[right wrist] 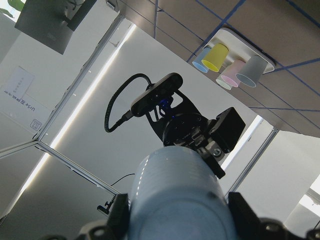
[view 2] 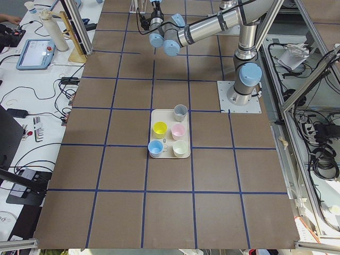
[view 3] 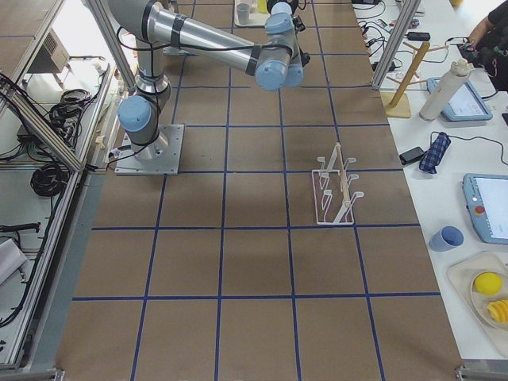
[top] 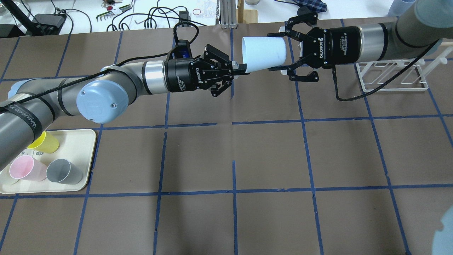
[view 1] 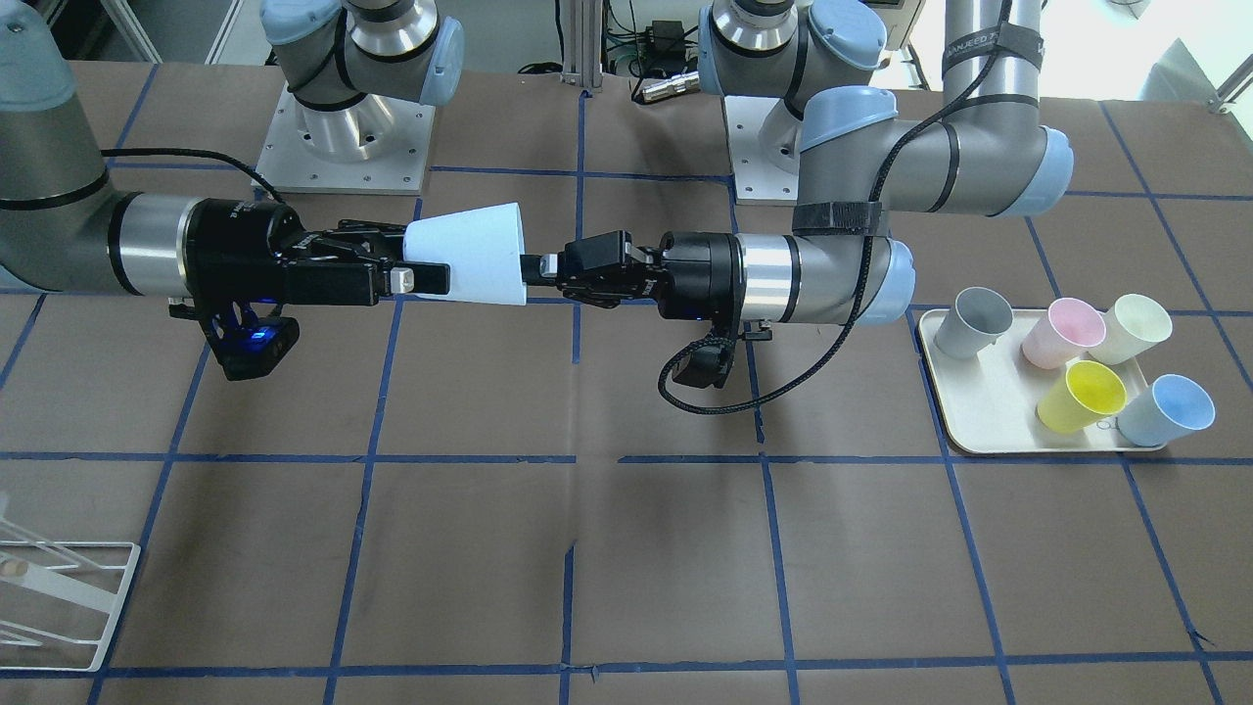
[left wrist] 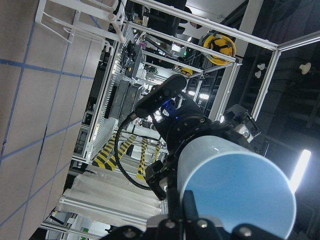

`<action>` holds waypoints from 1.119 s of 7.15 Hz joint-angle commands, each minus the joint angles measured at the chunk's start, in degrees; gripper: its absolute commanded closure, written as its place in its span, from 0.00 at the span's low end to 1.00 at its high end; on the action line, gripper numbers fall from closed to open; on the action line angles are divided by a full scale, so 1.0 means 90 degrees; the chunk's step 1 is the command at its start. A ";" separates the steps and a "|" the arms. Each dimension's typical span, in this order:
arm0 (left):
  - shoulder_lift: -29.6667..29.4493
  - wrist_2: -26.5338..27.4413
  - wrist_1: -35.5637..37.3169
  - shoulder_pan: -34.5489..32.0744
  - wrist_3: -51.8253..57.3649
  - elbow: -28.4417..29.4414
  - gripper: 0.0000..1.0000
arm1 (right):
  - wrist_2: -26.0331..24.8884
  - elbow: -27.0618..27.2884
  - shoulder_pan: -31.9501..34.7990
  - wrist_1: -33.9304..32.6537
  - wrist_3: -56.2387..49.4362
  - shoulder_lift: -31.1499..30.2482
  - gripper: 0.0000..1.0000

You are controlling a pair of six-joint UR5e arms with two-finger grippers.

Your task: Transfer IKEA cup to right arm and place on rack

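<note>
a: where is the small pale-blue tapered plastic cup (view 1: 470, 253) sitting right now?

b: it is hanging in the air above the middle of the table, lying on its side between the two arms. the black two-finger left gripper (top: 244, 69) is clamping the cup's wall at the wide rim.

a: and the black two-finger right gripper (top: 279, 51)?

b: its jaws are standing spread around the narrow closed end, one finger on each side. the overhead view is showing a sliver of gap, so i am reading it as not yet squeezing.

a: how are you expecting the cup to handle?

b: light, thin-walled and smooth. the open rim is probably flexing under a pinch, while the base end is the stiffer part. the taper is the worry, since pads closing near the small end could slide off it. i am judging the best hold to be across the body, a little up from the base, with modest force.

a: where is it going?

b: to the white thin-wire rack with slanted pale rods (view 3: 343, 186), which is standing on the right arm's side, well apart from the cup. the beige rounded tray (view 1: 989, 411) with the other cups is lying on the left arm's side.
</note>
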 commanded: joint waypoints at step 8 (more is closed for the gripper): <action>0.0117 0.1944 0.0765 0.0994 -0.1102 0.0243 0.16 | -0.2359 -0.0021 -0.0680 -0.3759 0.0770 -0.0090 0.82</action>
